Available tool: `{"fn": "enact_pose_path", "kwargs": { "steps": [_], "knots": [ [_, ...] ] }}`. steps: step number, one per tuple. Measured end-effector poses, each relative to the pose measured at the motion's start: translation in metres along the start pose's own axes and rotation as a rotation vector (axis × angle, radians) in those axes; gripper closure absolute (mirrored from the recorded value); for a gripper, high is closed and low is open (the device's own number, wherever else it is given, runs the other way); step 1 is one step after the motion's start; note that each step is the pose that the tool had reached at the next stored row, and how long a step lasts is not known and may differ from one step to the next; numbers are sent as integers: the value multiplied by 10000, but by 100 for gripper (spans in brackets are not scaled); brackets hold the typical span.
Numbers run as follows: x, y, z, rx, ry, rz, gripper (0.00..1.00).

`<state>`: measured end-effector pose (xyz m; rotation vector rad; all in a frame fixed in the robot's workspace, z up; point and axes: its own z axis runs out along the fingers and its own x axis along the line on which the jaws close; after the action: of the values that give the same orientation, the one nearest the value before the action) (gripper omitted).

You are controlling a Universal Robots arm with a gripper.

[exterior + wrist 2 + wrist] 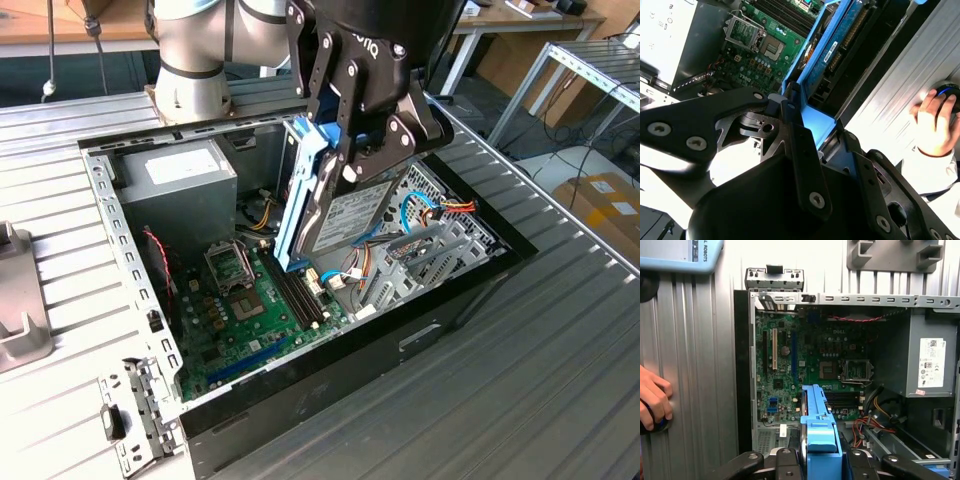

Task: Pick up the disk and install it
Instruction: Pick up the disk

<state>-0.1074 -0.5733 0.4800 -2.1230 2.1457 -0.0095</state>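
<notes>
The disk point(352, 218), silver-grey with a pale label and a blue bracket point(298, 190) along its edge, hangs tilted on edge over the open computer case point(108, 225). My gripper point(366, 158) is shut on the disk's upper end, above the case's middle and right part in the exterior view. In both wrist views the black fingers point(784, 460) clamp the blue bracket point(820, 432) from both sides. The second wrist view shows the disk's underside board point(839, 47) pointing down toward the motherboard point(765, 47).
Inside the case lie the green motherboard point(240, 300), a grey power-supply box point(180, 175) at the exterior view's left, and a drive cage with coloured cables point(430, 250) at its right. A person's hand point(652, 400) rests on a mouse on the ribbed metal table point(560, 380).
</notes>
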Motion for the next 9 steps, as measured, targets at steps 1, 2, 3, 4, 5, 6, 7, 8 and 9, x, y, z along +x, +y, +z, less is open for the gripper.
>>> {"fn": "enact_pose_path", "kwargs": {
  "steps": [1, 2, 3, 4, 5, 6, 7, 8, 9],
  "knots": [
    [0, -1, 2, 0, 0, 0, 63],
    [0, -2, 5, 0, 0, 0, 63],
    [0, -3, 6, 0, 0, 0, 63],
    [1, -3, 8, 0, 0, 0, 63],
    [1, -4, 10, 0, 0, 0, 63],
    [1, -5, 11, 0, 0, 0, 63],
    [1, -6, 13, 0, 0, 0, 63],
    [1, -7, 15, 0, 0, 0, 63],
    [1, -7, 17, 0, 0, 0, 63]
  ]
}}
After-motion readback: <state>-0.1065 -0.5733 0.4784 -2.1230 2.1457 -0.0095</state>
